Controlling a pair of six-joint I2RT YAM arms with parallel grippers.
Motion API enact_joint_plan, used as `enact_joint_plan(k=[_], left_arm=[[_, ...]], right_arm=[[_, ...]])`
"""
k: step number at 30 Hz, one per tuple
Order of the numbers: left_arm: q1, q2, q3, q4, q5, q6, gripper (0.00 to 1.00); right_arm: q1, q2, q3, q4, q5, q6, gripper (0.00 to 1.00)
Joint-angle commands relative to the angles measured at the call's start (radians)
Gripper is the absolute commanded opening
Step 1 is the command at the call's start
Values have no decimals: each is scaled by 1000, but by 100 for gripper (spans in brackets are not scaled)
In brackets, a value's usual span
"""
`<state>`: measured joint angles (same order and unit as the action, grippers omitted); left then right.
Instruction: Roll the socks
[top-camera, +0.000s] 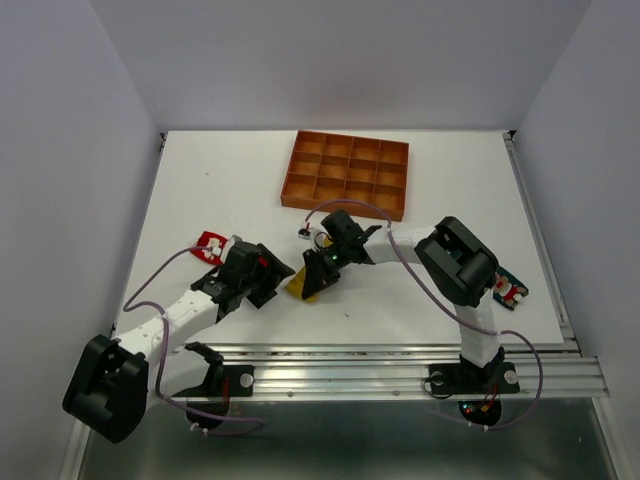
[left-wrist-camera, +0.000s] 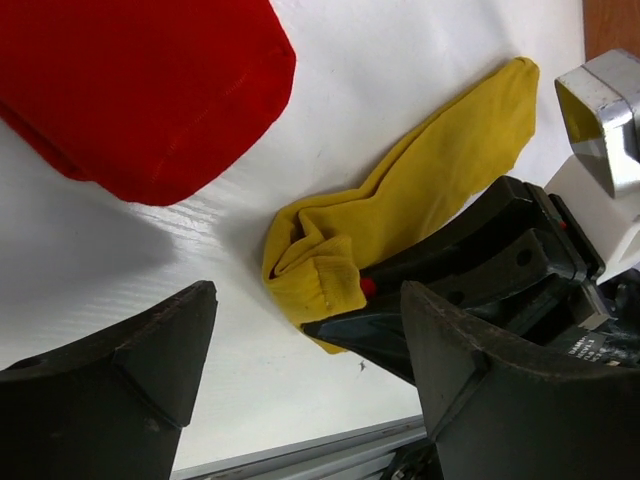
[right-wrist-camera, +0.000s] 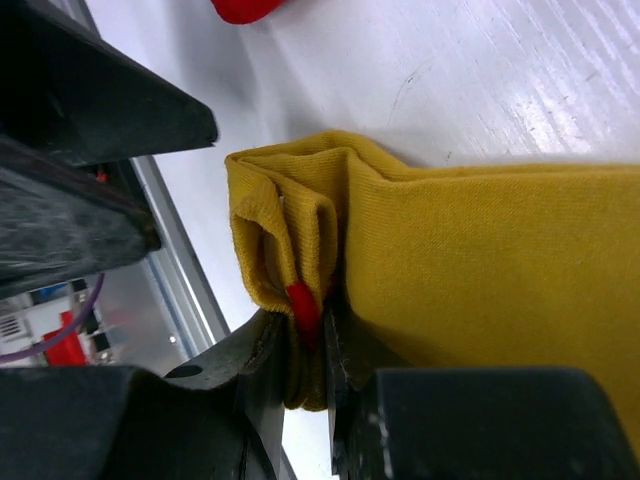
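Three socks lay on the white table (top-camera: 450, 180) — one yellow sock (left-wrist-camera: 440, 170), one red sock (left-wrist-camera: 150, 90) and one dark teal sock (top-camera: 510, 290) — with a single orange-brown tray (top-camera: 340, 208) and two grippers.

Nearest the rail, the left gripper (left-wrist-camera: 300, 400) stood with its jaws spread wide and nothing between them, just short of the yellow sock's bunched end. The right gripper (right-wrist-camera: 315, 350) was pinched tight on that folded end, right where a small red patch showed. The rest of the yellow sock lay flat on the table. The red sock lay just beyond the left gripper, apart from the yellow sock. The dark teal sock sat well off to the right, beside the right arm. Farthest back was the gridded orange-brown tray.

Both wrist views showed the pinch up close. Only the top view showed the dark teal sock and the whole tray — and the left wrist view showed the left jaws' spread.
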<state>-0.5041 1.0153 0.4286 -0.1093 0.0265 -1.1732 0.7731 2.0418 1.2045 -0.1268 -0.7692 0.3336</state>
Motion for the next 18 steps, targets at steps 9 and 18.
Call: enact_joint_plan(k=[9,18], left_arm=[[-63,77,-48,138,47,11,75],[-71,60,-82,172,39,-8,68]], right_arm=[[-35,90,18,-62,-33,91,13],[-64,116,15,-59,-93,143,12]])
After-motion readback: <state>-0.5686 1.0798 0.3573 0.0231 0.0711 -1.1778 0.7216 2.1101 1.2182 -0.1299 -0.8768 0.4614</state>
